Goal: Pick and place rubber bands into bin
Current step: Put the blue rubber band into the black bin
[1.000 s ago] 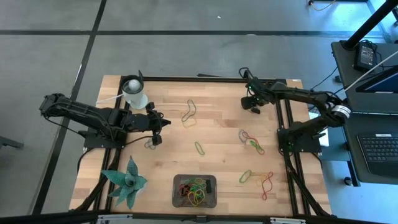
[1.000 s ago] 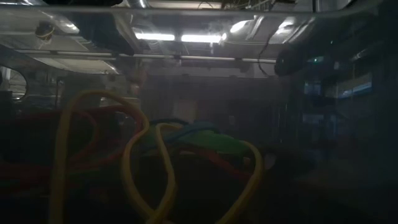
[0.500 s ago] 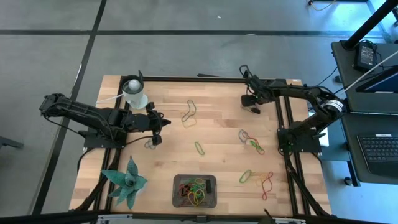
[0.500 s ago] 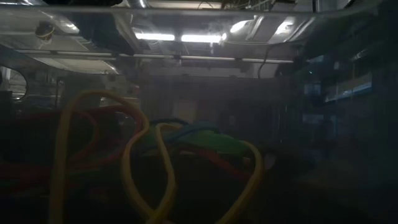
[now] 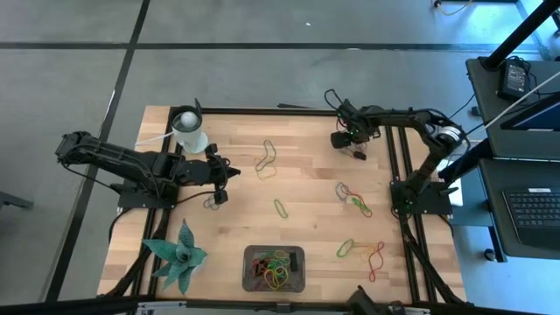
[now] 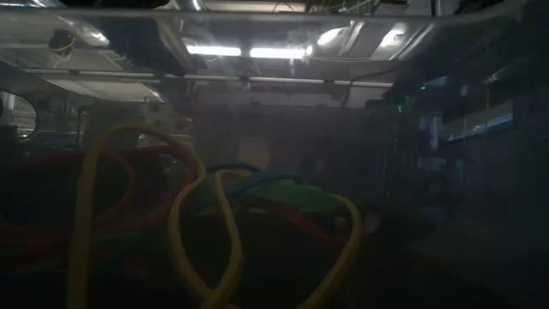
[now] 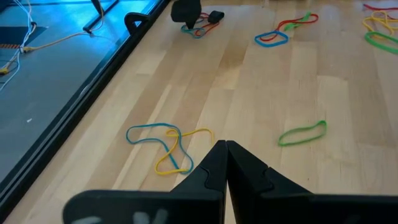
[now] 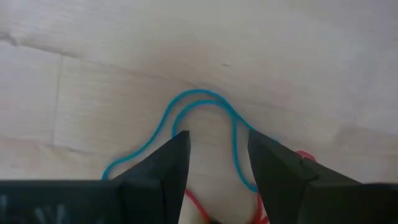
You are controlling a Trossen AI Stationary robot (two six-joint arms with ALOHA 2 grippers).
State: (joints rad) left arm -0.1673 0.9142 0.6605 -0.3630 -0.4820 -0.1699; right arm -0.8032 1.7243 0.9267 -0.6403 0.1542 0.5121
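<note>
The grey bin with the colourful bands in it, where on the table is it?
In the high view the bin sits at the table's near edge, mid-width, right of the spiky green plant.

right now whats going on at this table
A two-armed robot is clearing rubber bands off a wooden table into a dark bin, which already holds several. The right gripper is open near the table's far right corner, just above a blue rubber band tangled with a red one. The left gripper waits shut on the left side, holding nothing. More bands lie loose around the table.

Table pale matt wood (planked); rubber bands thin, smooth.
</note>
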